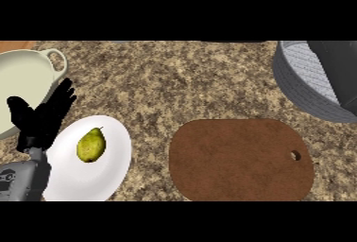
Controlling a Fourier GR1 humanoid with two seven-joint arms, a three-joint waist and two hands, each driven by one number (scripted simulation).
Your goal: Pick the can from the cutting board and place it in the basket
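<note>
left robot hand [38,118], fingers spread, rests well left of cutting board [241,160] and basket [304,92].

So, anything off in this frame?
The brown rounded cutting board holds no can, and none shows anywhere. A dark grey shape hides part of the grey basket at top right; cannot tell what it is.

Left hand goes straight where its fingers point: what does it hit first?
Probably the cream pot, near its side handle: the left hand points up-right toward it. Height over the rim is unclear.
</note>
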